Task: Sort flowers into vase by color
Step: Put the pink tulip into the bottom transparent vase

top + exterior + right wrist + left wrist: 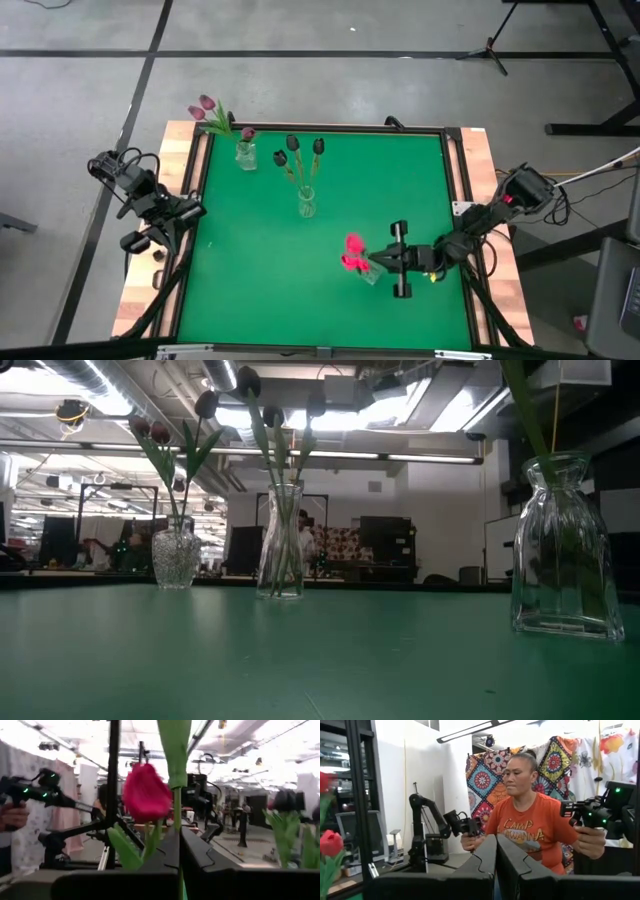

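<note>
A clear glass vase point(370, 272) stands on the green mat at the near right; it also shows in the low view point(565, 550) with a green stem in it. Bright pink-red tulip heads point(351, 252) lean over its left side. My right gripper point(385, 260) is right beside this vase, shut on a tulip's stem. A vase point(246, 155) at the far left holds mauve-purple tulips point(207, 106). A middle vase point(306, 203) holds near-black maroon tulips point(293, 144). My left gripper point(140, 240) waits, shut, beyond the mat's left edge. My right gripper pinches a pink-red tulip's thin green stem point(176, 815) between its two fingers, below the pink head point(145, 792) and a leaf point(175, 745). The fingers reach in level from the table's right and lie across the stem. The stem stands roughly upright over the vase.
The green mat point(250, 290) has a raised black metal border. A person holding hand-held controllers point(530, 820) stands beyond the table in the left wrist view. Open mat lies to the near left of the vases.
</note>
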You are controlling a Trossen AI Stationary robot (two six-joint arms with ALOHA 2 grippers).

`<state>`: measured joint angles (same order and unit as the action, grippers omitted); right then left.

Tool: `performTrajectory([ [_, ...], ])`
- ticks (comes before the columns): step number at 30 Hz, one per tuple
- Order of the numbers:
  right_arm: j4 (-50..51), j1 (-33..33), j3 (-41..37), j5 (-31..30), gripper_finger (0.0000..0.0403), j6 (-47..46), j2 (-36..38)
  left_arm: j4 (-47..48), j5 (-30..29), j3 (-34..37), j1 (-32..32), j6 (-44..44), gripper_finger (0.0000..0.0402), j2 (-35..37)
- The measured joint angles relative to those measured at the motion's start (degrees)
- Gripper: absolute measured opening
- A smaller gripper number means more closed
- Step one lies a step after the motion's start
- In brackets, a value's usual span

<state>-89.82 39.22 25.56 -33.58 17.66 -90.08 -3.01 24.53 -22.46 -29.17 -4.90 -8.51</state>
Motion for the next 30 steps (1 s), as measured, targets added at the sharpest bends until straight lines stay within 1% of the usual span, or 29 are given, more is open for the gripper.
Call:
performTrajectory([
  [5,-0.1,3.3,-1.4,-5.1,0.0,-2.0,0.0,0.0,0.0,0.0,0.0,-0.9,0.0,0.0],
  [7,-0.2,4.6,-1.6,-6.1,0.0,-2.0,0.0,0.0,0.0,0.0,0.0,-0.8,0.0,0.0],
  [13,-0.2,4.9,-1.6,-5.3,0.0,-2.3,0.0,0.0,0.0,0.0,0.0,-0.5,0.0,0.0],
  [22,-0.2,0.8,-1.6,-0.5,0.0,-4.2,-0.4,0.0,-0.1,0.0,0.0,0.2,0.0,0.0],
  [30,-0.1,0.5,-1.6,-1.2,0.0,-7.0,-2.8,0.0,0.0,0.0,0.0,0.8,0.0,0.0],
])
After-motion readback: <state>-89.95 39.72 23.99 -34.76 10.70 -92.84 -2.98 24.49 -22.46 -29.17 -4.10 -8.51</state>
